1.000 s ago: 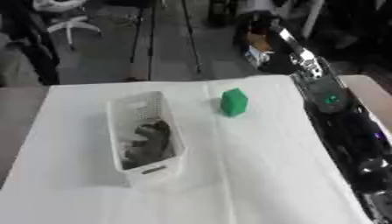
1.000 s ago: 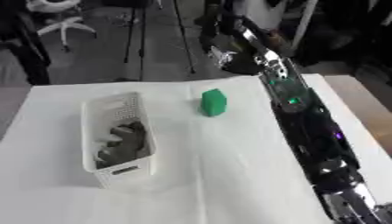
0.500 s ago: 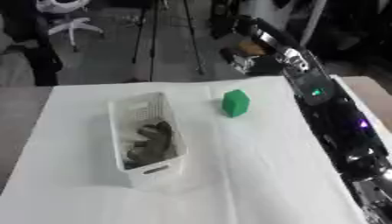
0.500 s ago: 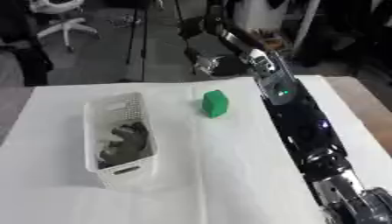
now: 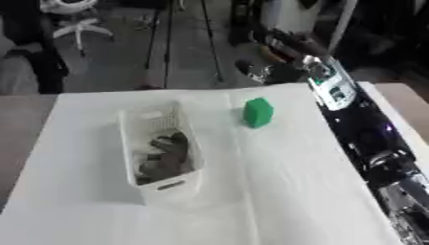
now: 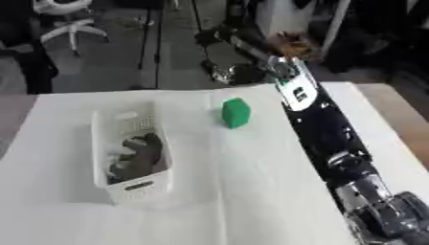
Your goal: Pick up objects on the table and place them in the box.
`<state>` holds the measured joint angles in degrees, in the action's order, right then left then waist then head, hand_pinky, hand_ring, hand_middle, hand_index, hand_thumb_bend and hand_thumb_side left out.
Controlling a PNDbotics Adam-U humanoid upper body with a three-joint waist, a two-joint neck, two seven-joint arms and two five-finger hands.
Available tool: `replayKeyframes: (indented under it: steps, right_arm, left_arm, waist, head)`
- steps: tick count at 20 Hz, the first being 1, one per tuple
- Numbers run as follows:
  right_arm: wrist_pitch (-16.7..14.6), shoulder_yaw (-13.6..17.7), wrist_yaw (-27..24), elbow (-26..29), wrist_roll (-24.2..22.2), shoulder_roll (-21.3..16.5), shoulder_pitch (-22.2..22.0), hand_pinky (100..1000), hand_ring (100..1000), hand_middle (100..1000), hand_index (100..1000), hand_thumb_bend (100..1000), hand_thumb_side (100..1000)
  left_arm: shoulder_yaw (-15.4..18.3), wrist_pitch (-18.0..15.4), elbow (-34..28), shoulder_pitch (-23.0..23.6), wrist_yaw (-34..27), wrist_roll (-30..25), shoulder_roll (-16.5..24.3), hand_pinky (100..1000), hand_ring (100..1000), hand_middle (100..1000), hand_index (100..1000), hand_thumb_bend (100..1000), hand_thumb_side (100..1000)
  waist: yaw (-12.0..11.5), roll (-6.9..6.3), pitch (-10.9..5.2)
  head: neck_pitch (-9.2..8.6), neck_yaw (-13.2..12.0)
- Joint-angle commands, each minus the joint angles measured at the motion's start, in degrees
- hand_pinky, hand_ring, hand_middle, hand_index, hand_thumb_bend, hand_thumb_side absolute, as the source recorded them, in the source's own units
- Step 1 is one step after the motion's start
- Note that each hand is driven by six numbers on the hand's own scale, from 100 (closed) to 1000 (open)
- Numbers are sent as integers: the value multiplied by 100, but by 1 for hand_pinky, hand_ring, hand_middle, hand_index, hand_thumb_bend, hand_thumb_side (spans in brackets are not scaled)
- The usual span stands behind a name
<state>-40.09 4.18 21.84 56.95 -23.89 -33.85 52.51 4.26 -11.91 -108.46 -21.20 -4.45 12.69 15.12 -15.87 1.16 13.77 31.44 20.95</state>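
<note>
A table covered by a white cloth (image 5: 276, 191) fills the lower part of both views; on it, left of centre, stands a white perforated plastic basket (image 5: 159, 148), long and narrow, its long axis running roughly away from the camera; inside the basket lies a dark grey toy animal; to the right of the basket and somewhat farther back, well apart from it, a small green block (image 5: 258, 112) stands upright on the cloth, touched by nothing. The robot's right arm (image 6: 322, 124), black with a silver-white panel near its far end, extends from the lower right corner diagonally upward along the right side of the table, passing to the right of the green block without contact; the right hand (image 6: 231, 72) shows as a dark blurred mass beyond the far edge of the table, above the floor rather than above the cloth, up and slightly left of the block in the right eye view; whether its fingers are straight or curled cannot be told, and no object is discernible in it. The left hand appears in neither view. Beyond the table lie a grey floor, a white office chair (image 5: 71, 14) at upper left, tripod legs (image 5: 180, 43) near centre, and dark equipment at upper right.
</note>
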Motion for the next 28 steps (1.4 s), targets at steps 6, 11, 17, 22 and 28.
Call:
replayKeyframes:
  steps: [6, 11, 17, 22, 28]
  right_arm:
    - [-460, 58, 796, -439, -350, -47, 225, 966, 906, 873, 942, 338, 734]
    - [-430, 129, 2180, -579, 273, 149, 272, 992, 930, 899, 946, 350, 767]
    - [-433, 155, 3912, -1057, 1630, 333, 304, 994, 936, 910, 948, 356, 786]
    - [-361, 164, 4560, -1414, 2244, 354, 319, 994, 938, 914, 948, 354, 798]
    - [-200, 194, 5006, -1583, 2737, 343, 330, 999, 944, 922, 949, 402, 785]
  left_arm:
    - [-11, -6, -70, -51, 16, -39, 144, 431, 866, 911, 885, 485, 1000]
    - [-17, -7, -67, -53, 10, -52, 139, 431, 866, 911, 885, 485, 1000]
    - [-20, -11, -70, -59, 4, -53, 139, 431, 866, 911, 885, 486, 1000]
    - [-22, -12, -69, -60, 2, -55, 138, 430, 866, 911, 884, 487, 1000]
    - [-18, -14, -66, -60, 3, -54, 139, 430, 866, 911, 884, 488, 1000]
  waist:
    - [-15, -92, -184]
    - [-31, -102, -182]
    - [-63, -113, -178]
    - [-85, -111, -166]
    - [-90, -109, -158]
  head:
    - [16, 31]
    - [21, 45]
    - [31, 51]
    - [61, 59]
    - [63, 70]
